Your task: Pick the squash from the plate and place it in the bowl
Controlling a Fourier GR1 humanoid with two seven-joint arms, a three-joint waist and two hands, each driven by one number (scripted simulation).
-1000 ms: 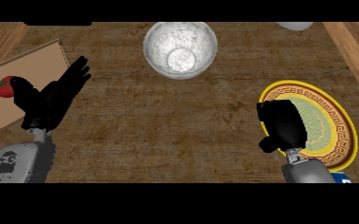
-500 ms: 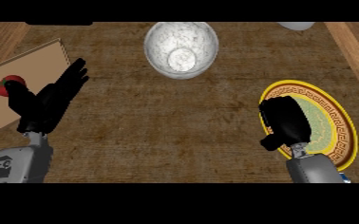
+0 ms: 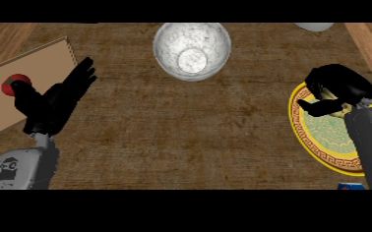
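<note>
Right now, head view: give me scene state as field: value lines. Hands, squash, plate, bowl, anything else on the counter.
right hand: curled over the far edge of the plate, fingers closed round a yellowish item
squash: mostly hidden under the right hand, only a yellow sliver shows; lifted or not, cannot tell
plate: yellow rim, green centre, at the counter's right
bowl: white, far centre, nothing in it
left hand: open, resting at the left, fingers up
cutting board: far left, red tomato on it

No readable words, numbers or brand marks showed anywhere. The plate [image 3: 320, 142] carried only a gold key-pattern band around its rim, and a small blue object [image 3: 350, 186] at the lower right edge was illegible.
</note>
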